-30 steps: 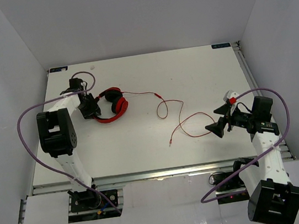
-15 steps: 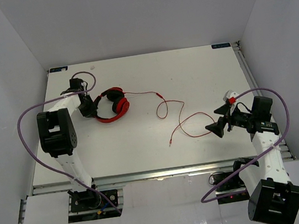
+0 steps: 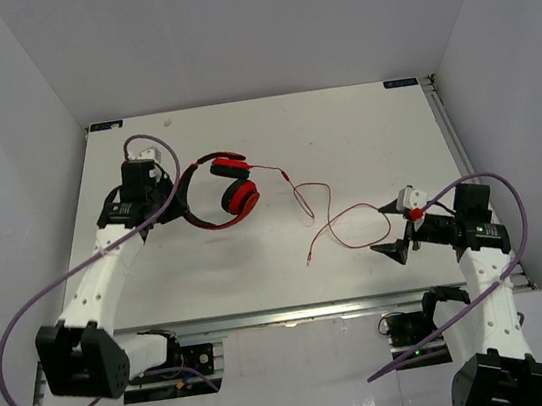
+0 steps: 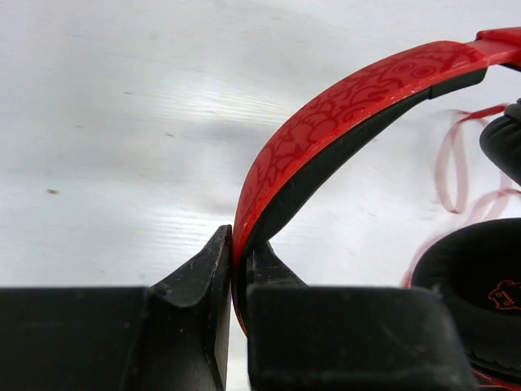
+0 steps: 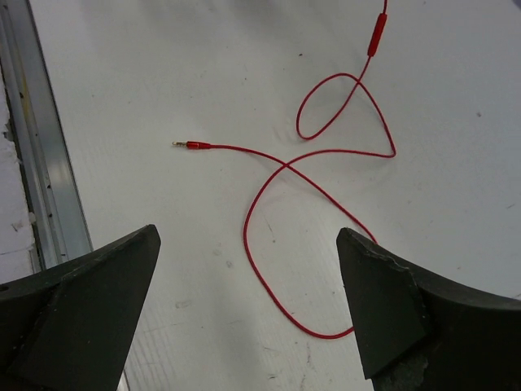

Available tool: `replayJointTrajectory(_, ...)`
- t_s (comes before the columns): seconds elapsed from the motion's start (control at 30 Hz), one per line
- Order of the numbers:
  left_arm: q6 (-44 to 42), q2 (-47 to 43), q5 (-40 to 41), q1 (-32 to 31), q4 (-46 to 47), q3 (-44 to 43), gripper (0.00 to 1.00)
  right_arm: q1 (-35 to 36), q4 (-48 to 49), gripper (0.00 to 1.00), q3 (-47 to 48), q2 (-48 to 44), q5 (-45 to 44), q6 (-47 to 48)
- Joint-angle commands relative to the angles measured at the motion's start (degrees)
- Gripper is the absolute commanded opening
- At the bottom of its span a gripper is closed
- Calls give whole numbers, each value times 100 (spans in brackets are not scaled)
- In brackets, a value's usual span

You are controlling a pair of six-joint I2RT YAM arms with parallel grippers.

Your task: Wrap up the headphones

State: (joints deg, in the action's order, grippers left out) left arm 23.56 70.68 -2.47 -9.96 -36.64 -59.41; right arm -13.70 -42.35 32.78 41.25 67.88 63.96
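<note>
The red headphones [image 3: 229, 191] with black pads hang left of the table's middle. My left gripper [image 3: 185, 197] is shut on their patterned red headband [image 4: 342, 106], with the band pinched between the jaws [image 4: 238, 261]. A black ear pad [image 4: 476, 293] shows at the right of the left wrist view. The thin red cable [image 3: 329, 217] runs from the cups past an inline remote [image 3: 287, 173], loops, and ends in the plug [image 3: 309, 259]. My right gripper [image 3: 393, 229] is open and empty, right of the loops. In the right wrist view, the cable [image 5: 269, 285] lies between the open fingers [image 5: 247, 236], and the plug [image 5: 183, 144] lies beyond.
The table's metal front rail [image 5: 41, 163] runs near the plug. Thick purple robot cables [image 3: 26, 328] arc beside both arms. White walls [image 3: 17, 117] enclose the table on three sides.
My left arm has risen with the headphones in its grip, while the cable loops lie about where they were. My right gripper has shifted slightly toward the near edge.
</note>
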Motion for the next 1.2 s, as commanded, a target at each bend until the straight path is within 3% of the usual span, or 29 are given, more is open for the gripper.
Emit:
replayJointTrajectory(0.0,709,-1012,-628,-288,-89,395,0,319,-117,95,680,-211,-103,571)
replayJointTrajectory(0.13,978,-1460,-1152,-480,-199,433,0,1122,1360,95,862,-310,-634,-638)
replayJointTrajectory(0.2,1007,-1577,-1276,-565,-366,297,0,1753,2100,95,1021,-258,-1265,-1889)
replayJointTrajectory(0.3,1020,-1652,-1367,-603,-609,-3,0,2427,2824,91,1242,72,-1409,-3334)
replayJointTrajectory(0.4,1018,-1653,-1511,-612,-771,-341,0,2761,3379,90,1284,385,-1478,-4164)
replayJointTrajectory(0.67,1350,-1933,-1764,-612,-948,-692,0,3446,4623,90,1261,1069,-1215,-5503)
replayJointTrajectory(0.8,1599,-2011,-1875,-612,-976,-928,0,3607,5255,90,1364,1708,-1928,-5498)
replayJointTrajectory(1.07,1836,-1830,-2038,-612,-1073,-1685,0,3927,5947,90,1776,2643,-1875,-5816)
replayJointTrajectory(1.17,1902,-1653,-2189,-612,-1068,-2080,0,4071,6335,90,1672,2871,-1439,-5871)
